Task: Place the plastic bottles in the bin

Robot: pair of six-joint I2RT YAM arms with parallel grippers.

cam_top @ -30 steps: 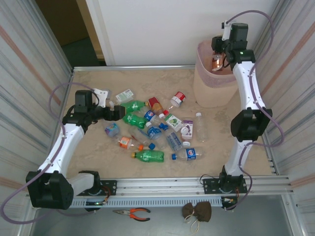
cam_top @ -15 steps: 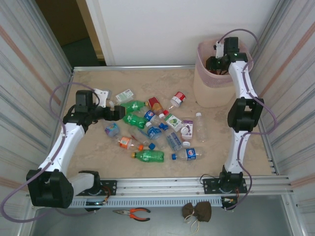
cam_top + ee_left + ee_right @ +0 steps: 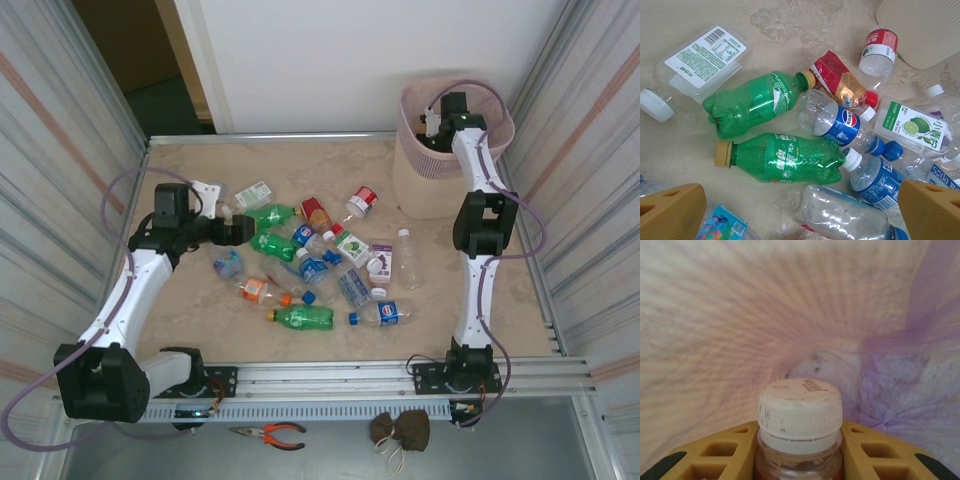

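Several plastic bottles (image 3: 305,262) lie heaped mid-table. My left gripper (image 3: 243,230) hovers open at the heap's left edge. In the left wrist view its fingers (image 3: 671,212) stand wide apart over a clear crushed bottle (image 3: 845,212), just below a green bottle (image 3: 785,159) with a tan cap; the left gripper (image 3: 800,215) holds nothing. My right gripper (image 3: 436,124) reaches down inside the pink-rimmed bin (image 3: 420,185) at the back right. That right gripper (image 3: 800,457) is shut on the neck of an orange-brown bottle with a white cap (image 3: 800,412), and the bin's inner wall (image 3: 740,315) lies beyond it.
A flat clear bottle with a white label (image 3: 700,60) lies at the heap's far left. One clear bottle (image 3: 407,255) lies apart on the right. Striped curtains (image 3: 60,150) close both sides. Pliers (image 3: 268,433) and a brown pouch (image 3: 400,430) lie below the front rail.
The right arm has lowered its gripper with the bottle from above the bin's rim down into the bin. The left arm and the heap have not moved.
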